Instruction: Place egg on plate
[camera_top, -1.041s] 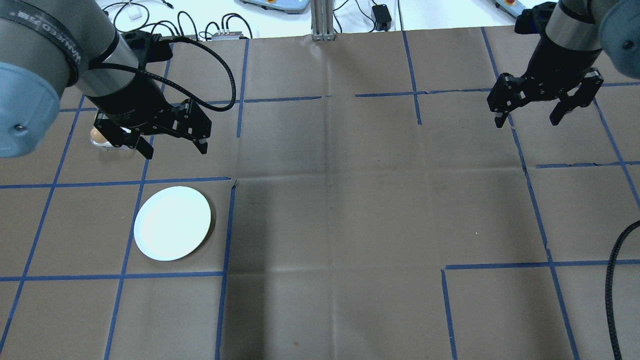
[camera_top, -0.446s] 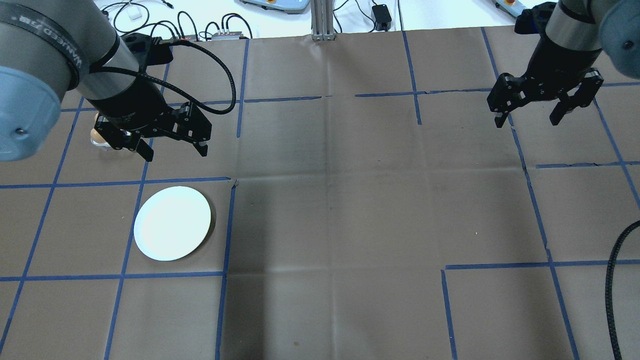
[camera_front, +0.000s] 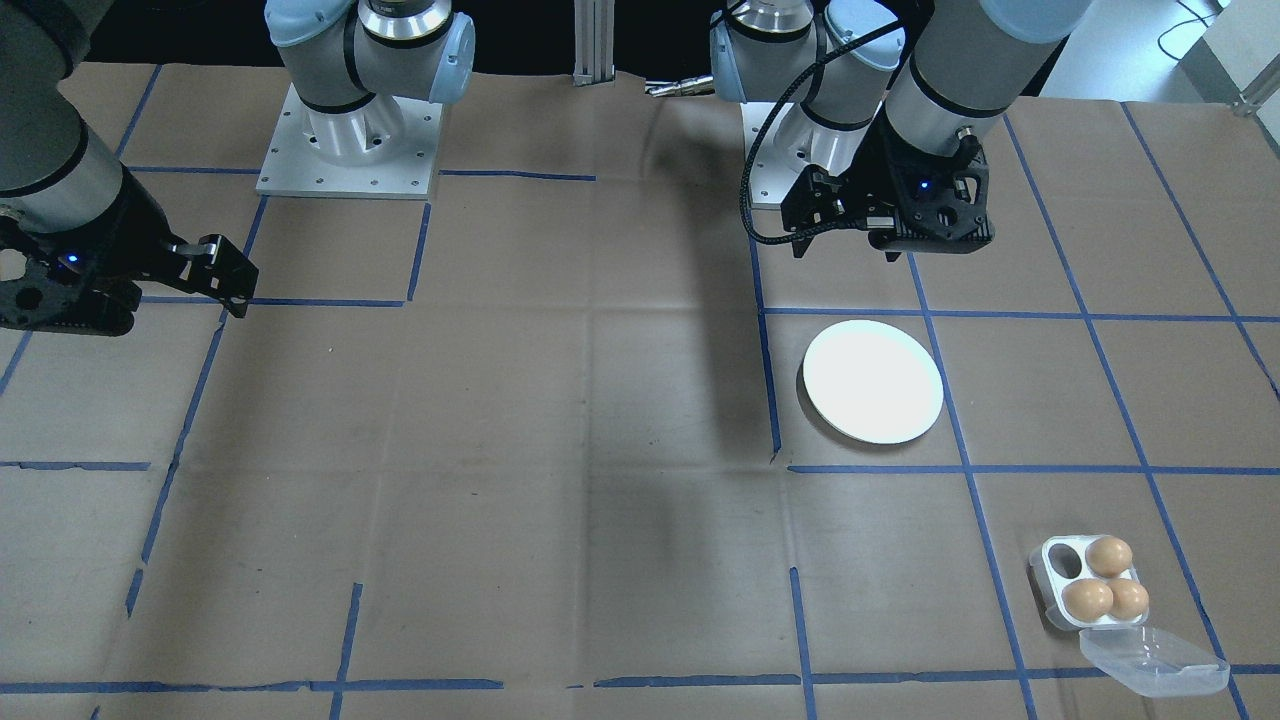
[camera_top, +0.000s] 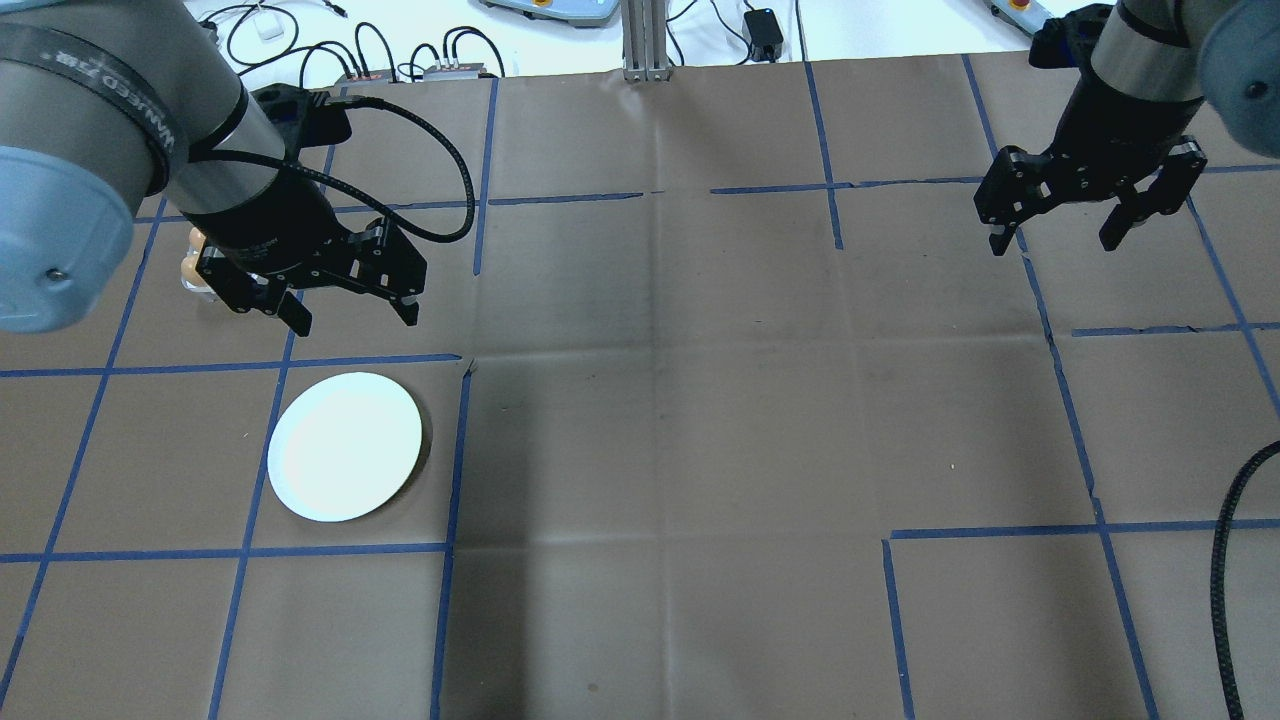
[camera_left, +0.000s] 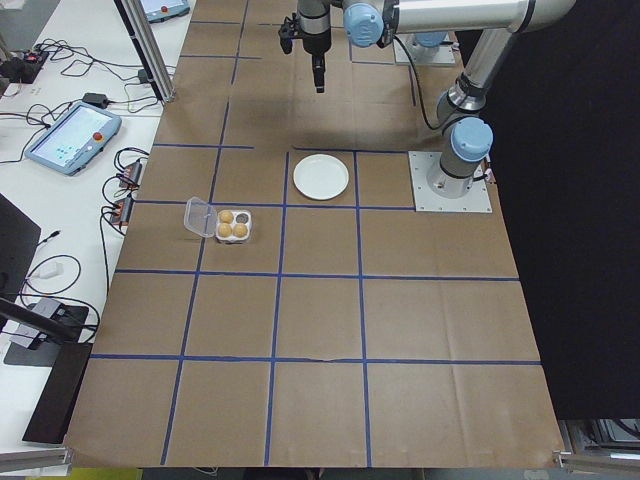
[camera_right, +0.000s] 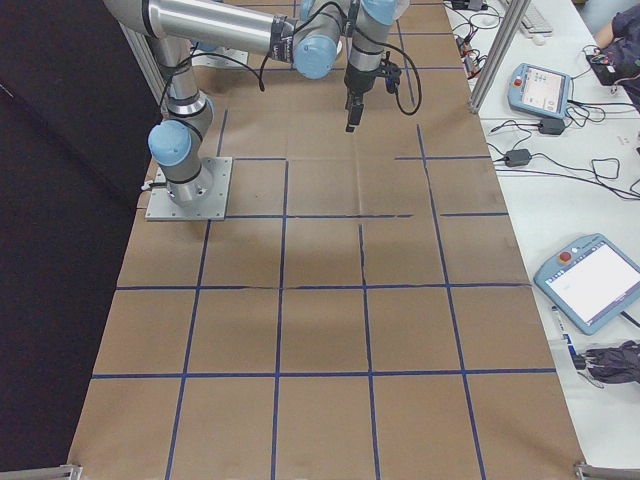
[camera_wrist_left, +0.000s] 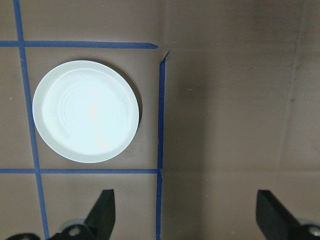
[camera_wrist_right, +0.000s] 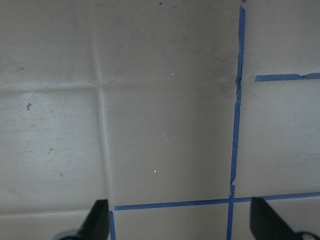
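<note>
Two arms hang over the papered surface (camera_top: 700, 420), and only the left one is moving. Taking the plate (camera_top: 345, 446) as the landmark and going from the robot's side outward: the plate lies nearest the robot, glossy white and bare. Just beyond it in the overhead view, the left gripper (camera_top: 350, 315) has turned a little and slipped slightly closer to the plate than it was a second ago; its jaws are spread wide with nothing between them, and the wrist view looks straight down at the plate past both fingertips (camera_wrist_left: 102, 210). Farther from the robot than the plate, out toward the operators' edge, sits the egg tray (camera_front: 1085, 585) with three brown eggs (camera_front: 1108, 556) and one vacant cup, its clear lid (camera_front: 1150, 660) folded open beside it. Well off to the plate's other side, the right gripper (camera_top: 1060, 240) has not shifted, jaws likewise apart and empty.

Judging by this, no egg is picked yet; the left arm seems to be reorienting, and it must travel out past the plate to the tray first
</note>
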